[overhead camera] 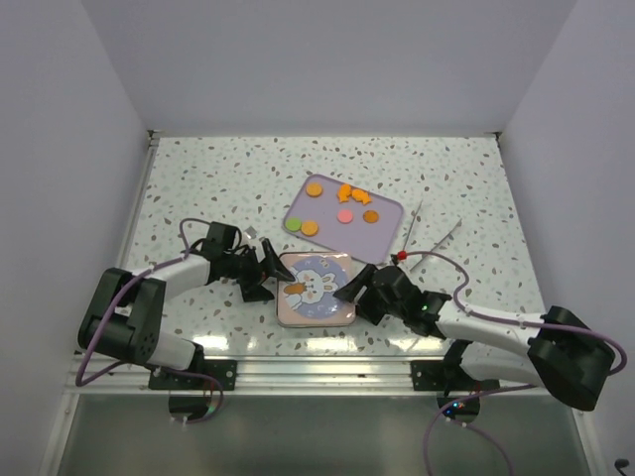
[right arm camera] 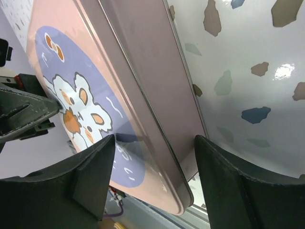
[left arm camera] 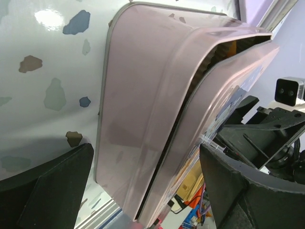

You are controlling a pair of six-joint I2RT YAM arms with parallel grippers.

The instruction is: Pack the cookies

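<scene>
Nearest, at 6 o'clock: opening the tin (overhead camera: 290, 315), by the look of it. Straddling its 9 o'clock edge with the left gripper (overhead camera: 270, 266) and its 3 o'clock edge with the right gripper (overhead camera: 352, 283), fingers spread on both, not clamped. Lid (overhead camera: 317, 283) ajar at the left. Next: pinch the rim, lift level. Farther, toward 12 o'clock: cookies (overhead camera: 344, 193) unpacked on the lilac tray (overhead camera: 327, 206).
</scene>
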